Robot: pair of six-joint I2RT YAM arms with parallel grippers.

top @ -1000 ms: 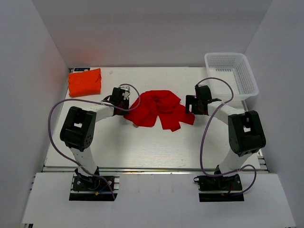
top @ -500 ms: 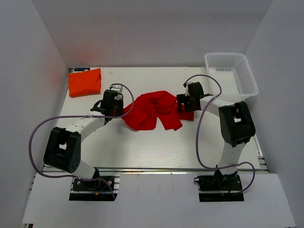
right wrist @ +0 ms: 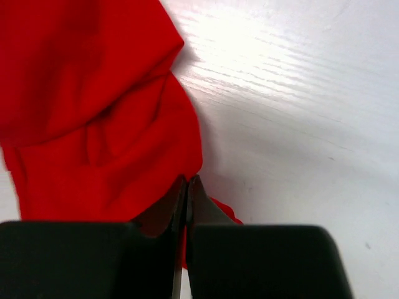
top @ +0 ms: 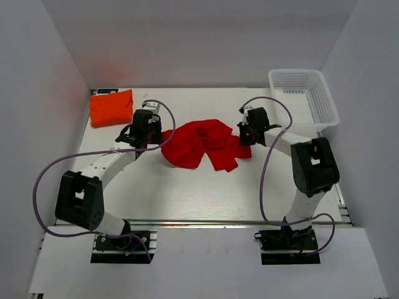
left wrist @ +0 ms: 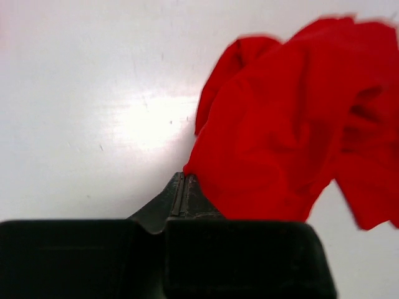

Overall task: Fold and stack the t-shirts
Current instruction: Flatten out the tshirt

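Two t-shirts lay on the white table [top: 206, 190], well apart from each other. The left arm [top: 103, 167] and right arm [top: 310, 163] both reached inward toward the middle of the table. The red t-shirt [top: 201, 144] sat crumpled at mid-table between the two arms, its folds heaped, one flap trailing toward the near side. A white mesh basket [top: 324, 115] stood at the far right corner, clear of the cloth. The orange t-shirt [top: 111, 108] rested at the far left corner, folded into a neat block. The left gripper [top: 159, 138] was at the red shirt's left edge. Its wrist view showed the fingers [left wrist: 174, 199] pressed together, a corner of the red fabric pinched at their tips. The right gripper [top: 243, 138] was at the shirt's right edge. There the fingers [right wrist: 199, 212] were nipped tight too, with red cloth showing on both sides of the tips.
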